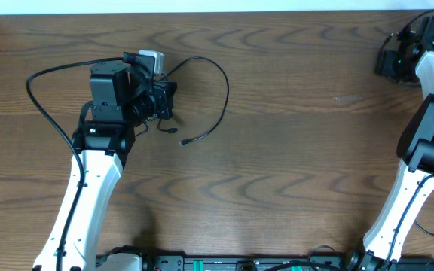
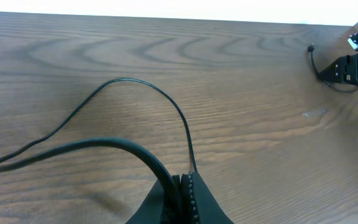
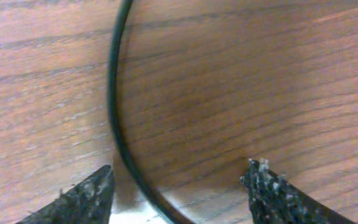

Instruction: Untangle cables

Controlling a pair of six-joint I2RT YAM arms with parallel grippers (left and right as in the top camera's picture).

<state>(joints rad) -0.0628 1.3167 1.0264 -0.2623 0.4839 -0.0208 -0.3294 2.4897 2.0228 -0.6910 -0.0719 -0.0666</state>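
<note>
Clearly, a thin black cable (image 2: pixel 135 81) loops from the clenched left claw (image 2: pixel 187 182).

The brown wood-grain counter (image 1: pixel 292 150) is filling the overhead view, its grain running from 9 o'clock to 3 o'clock. A small pale scuff (image 1: pixel 349 98) is showing on it toward 2 o'clock. A white strip (image 1: pixel 202 6) is running along the counter's far edge at 12 o'clock.
</note>
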